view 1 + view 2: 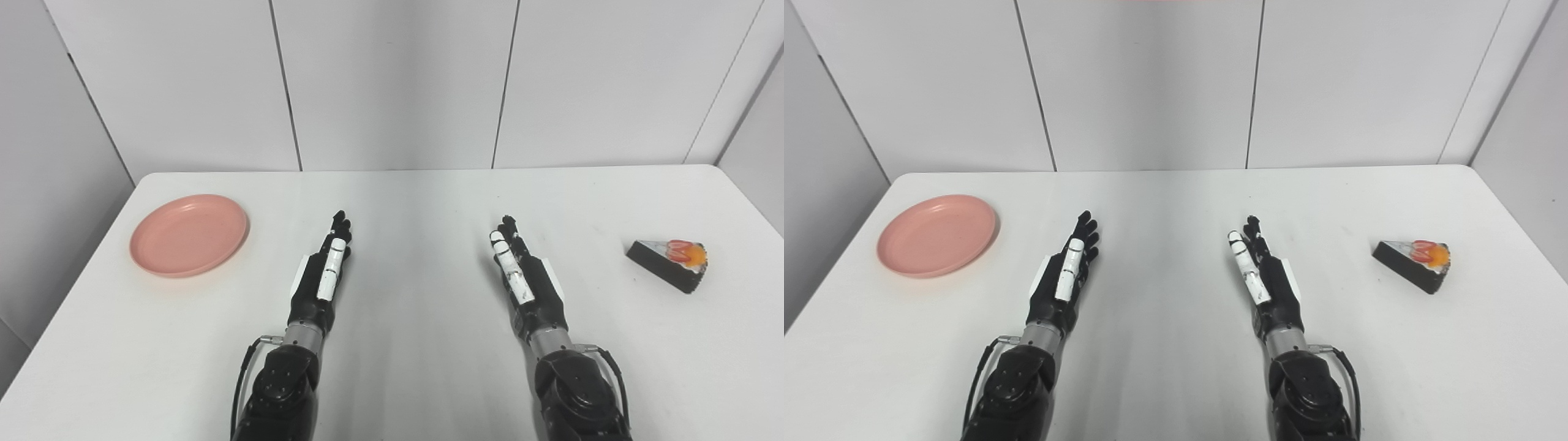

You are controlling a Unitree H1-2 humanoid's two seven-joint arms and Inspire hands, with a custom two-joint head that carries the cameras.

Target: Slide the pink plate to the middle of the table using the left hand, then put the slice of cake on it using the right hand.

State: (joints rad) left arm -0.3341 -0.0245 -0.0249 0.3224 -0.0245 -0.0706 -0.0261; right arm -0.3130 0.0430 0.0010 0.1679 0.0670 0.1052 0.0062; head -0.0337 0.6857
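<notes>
white table (416, 202), pale panelled wall behind | pink plate (188, 234) far left near the edge | left hand (323, 274) and right hand (520, 272) mid-table, fingers straight, holding nothing | slice of cake (669, 263) far right (fruit on top) | right eye view shows more wall at the right

A white table (404, 196) stands against pale panelled walls (392, 79).

Lab test cell: bare white table (404, 367) under both hands, plain white panel walls (392, 79) closing in beyond the fingertips.
</notes>
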